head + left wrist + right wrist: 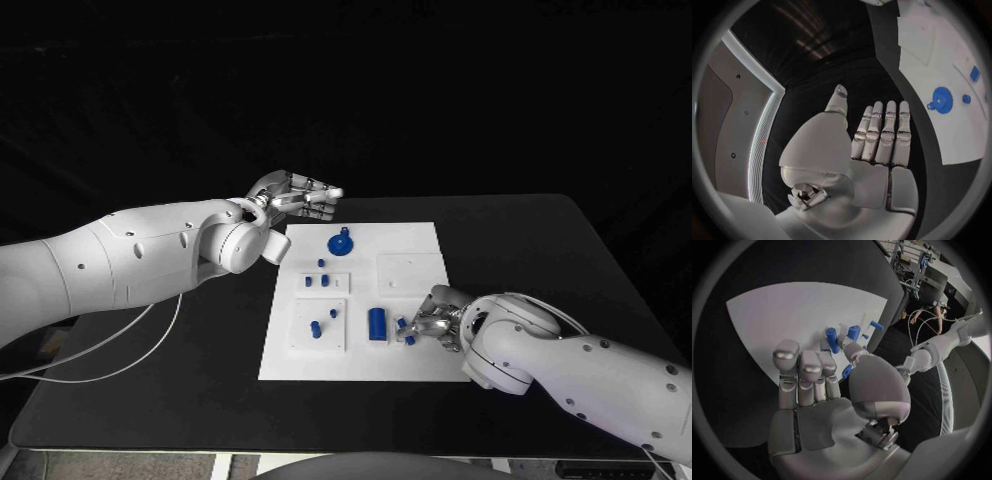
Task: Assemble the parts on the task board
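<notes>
Right hand is down on the board, thumb and fingers closed around a small tilted blue cylinder, right beside the upright blue cylinder. Left hand hovers open, well off.

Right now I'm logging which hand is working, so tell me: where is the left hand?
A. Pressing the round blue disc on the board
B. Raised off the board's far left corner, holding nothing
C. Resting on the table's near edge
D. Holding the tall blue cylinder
B: the left hand is raised beyond the far left corner of the task board, its fingers straight and holding nothing.
</notes>
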`<state>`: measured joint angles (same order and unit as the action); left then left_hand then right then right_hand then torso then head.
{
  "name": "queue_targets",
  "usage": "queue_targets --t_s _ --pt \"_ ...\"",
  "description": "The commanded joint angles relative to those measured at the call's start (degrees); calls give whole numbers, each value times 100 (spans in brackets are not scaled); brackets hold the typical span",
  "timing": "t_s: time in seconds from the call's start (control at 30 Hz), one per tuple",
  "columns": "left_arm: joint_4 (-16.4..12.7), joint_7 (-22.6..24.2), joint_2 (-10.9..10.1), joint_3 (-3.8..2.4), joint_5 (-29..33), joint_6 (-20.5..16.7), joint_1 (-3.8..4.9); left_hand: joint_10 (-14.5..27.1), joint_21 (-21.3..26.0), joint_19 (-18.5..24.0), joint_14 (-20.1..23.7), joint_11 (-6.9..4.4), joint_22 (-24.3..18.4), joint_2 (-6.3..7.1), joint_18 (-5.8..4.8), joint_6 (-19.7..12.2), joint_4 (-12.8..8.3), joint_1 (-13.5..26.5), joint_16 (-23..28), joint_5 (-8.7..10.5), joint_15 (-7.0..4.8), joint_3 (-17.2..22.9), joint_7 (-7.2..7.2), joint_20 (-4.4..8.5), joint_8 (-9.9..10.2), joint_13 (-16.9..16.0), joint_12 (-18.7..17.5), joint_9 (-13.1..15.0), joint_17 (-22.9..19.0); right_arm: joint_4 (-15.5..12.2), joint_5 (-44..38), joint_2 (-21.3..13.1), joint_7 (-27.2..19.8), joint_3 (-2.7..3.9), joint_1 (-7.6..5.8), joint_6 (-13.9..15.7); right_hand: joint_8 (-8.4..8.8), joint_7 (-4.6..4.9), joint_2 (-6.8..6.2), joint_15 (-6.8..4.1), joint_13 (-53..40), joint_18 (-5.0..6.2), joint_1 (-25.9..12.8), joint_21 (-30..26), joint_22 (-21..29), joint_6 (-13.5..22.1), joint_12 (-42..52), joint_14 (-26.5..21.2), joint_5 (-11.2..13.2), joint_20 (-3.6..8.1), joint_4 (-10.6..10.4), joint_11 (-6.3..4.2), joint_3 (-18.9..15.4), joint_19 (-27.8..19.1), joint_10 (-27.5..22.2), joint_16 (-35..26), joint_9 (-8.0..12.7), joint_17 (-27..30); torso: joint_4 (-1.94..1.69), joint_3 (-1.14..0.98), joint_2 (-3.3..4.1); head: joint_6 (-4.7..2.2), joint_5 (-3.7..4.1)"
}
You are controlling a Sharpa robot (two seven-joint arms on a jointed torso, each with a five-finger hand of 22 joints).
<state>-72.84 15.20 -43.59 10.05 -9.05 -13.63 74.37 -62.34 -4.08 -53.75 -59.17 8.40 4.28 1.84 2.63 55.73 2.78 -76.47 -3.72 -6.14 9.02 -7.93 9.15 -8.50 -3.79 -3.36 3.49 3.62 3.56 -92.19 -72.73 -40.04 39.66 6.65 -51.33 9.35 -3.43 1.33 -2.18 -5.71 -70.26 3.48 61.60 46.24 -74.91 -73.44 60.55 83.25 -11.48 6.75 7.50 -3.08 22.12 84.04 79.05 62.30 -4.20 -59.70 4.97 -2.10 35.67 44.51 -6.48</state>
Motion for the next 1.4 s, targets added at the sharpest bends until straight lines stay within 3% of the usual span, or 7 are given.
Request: queue_targets --t_s 0.03,0.77,1.0,1.1,1.17,1.33,1.4 --pt "-13 20 8 -4 30 74 4 -23 -36 -4 -13 11 1 11 18 -35 28 53 25 -6 11 -2 4 10 5 2 10 -9 -5 52 -45 32 -41 -6 3 -75 -23 -13 49 -13 2 -78 -28 -18 -506 -19 -12 19 26 38 8 -22 -38 322 49 -4 -4 5 0 2 -1 0 -8" --pt "-20 -5 -5 -4 30 81 5 -18 -36 -3 -6 14 1 16 19 -49 81 77 26 -6 12 14 7 8 4 2 9 -9 -5 153 -88 198 -85 -11 3 -28 -22 -15 46 -19 -3 -75 -28 -25 -504 -21 -7 14 65 43 -47 -24 -69 322 52 -7 -1 20 5 2 0 6 -64" --pt "-17 -11 -6 -4 30 81 5 -17 -37 -3 -6 13 1 19 20 -50 94 80 26 -6 13 16 7 9 4 2 10 -9 -5 185 -89 207 -40 -11 3 -141 -22 -11 -41 -19 7 -68 -102 -42 -499 -9 -28 9 211 44 -249 -21 -146 321 38 -13 4 38 5 3 -2 6 -65" --pt "-16 -12 -7 -4 30 81 5 -14 -36 -3 -3 15 1 22 20 -55 104 86 26 -9 14 16 8 8 4 2 9 -9 -5 209 -89 218 -26 -11 3 -179 -21 -3 -217 -15 20 -61 -223 -60 -495 -8 -48 4 477 44 -545 -12 -187 319 28 -26 8 50 7 1 0 6 -61" --pt "-16 -14 -6 -4 30 83 5 -14 -36 -3 -3 15 1 22 20 -55 104 86 26 -9 14 16 8 8 4 2 9 -9 -5 226 -87 230 -23 -11 3 -192 -38 32 -522 -34 35 -49 -183 -79 -490 -42 -66 2 777 33 -1077 5 -60 319 20 -34 0 55 6 -1 1 7 -59" --pt "-14 -15 -7 -4 30 86 5 -14 -36 -3 -3 15 1 22 20 -55 104 86 26 -9 14 16 8 8 4 2 9 -9 -5 257 -83 250 -37 -12 3 -206 -26 34 -970 -31 57 -49 -269 -96 -488 1 -114 -7 870 64 -1861 1 -219 321 7 -55 11 45 4 -2 0 10 -58" --pt "-14 -16 -8 -4 30 87 5 -14 -36 -3 -3 15 1 22 20 -55 104 86 26 -9 14 16 8 8 4 2 9 -9 -5 259 -82 250 -46 -12 3 -208 -25 34 -1001 -28 51 -57 -260 -89 -491 5 -116 -3 870 63 -1958 2 -265 321 14 -57 8 34 4 -2 2 16 -58"
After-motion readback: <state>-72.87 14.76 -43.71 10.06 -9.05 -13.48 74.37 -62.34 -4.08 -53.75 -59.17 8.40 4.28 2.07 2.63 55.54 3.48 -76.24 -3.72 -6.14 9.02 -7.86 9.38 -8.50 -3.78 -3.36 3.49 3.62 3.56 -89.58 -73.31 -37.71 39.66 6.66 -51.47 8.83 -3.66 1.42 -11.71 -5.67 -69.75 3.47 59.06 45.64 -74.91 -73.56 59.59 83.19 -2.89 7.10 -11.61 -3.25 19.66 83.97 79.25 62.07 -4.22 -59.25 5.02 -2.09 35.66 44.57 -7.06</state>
